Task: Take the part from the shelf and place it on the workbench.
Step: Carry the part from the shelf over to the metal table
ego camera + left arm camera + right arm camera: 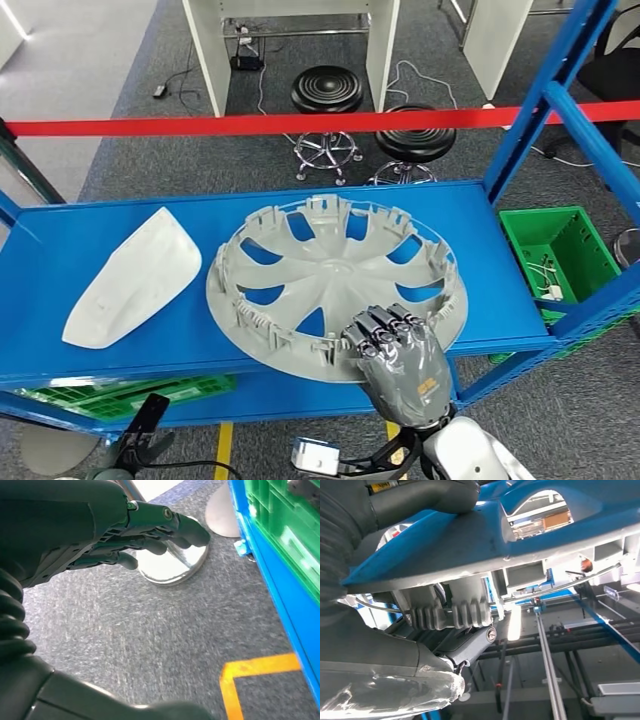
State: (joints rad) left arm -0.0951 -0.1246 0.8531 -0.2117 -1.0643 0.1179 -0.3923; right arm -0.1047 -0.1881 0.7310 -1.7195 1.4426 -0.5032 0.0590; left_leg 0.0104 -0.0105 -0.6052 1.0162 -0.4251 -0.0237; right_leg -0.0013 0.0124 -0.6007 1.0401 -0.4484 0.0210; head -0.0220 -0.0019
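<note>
Wheel cover (336, 283) is tilted up off blue shelf (45, 270), beside white part (134, 277). Right hand (396, 358) grasps its near rim. Left hand (124, 535) hangs loose, holding nothing. Cover looks light, stiff, thin plastic; rim best place to hold.

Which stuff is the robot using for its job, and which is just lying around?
For the job: hubcap, right hand on its rim, shelf.
Lying about: white cover, green crate, stools, red tape.
</note>
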